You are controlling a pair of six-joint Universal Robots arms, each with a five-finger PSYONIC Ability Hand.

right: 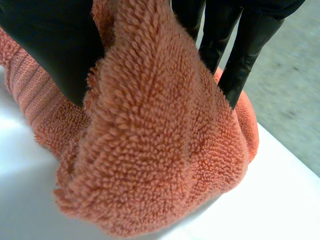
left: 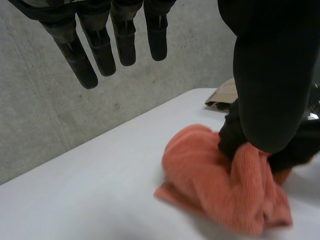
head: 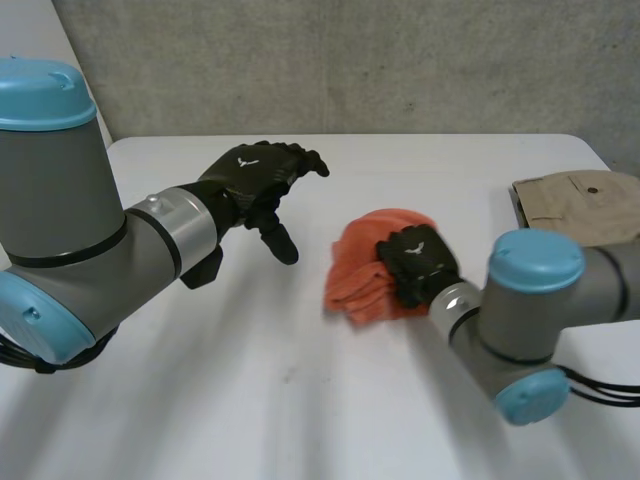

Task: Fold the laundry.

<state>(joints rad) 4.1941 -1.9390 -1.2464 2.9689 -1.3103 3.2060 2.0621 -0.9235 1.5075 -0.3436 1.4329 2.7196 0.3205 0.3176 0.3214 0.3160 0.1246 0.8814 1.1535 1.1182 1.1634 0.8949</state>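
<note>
While the towel (head: 372,272) is bunched in a loose heap rather than laid in flat layers, its fold is judged unfinished at best. It is found on the table (head: 250,400) somewhat right of the middle, away from every edge. A thick ridge of it is pinched by the right hand (head: 415,262) between thumb and fingers (right: 240,55), with the pile gathered upward in that grip. The left hand (head: 262,180) is held above the table beside the towel and apart from it, its fingers loosely spread and nothing held. A beige garment (head: 580,205) is seen at the far right corner, flat and squared, and is taken as already folded. What is left, by this reading, is for the towel to be flattened, doubled neatly and perhaps set by the garment.
</note>
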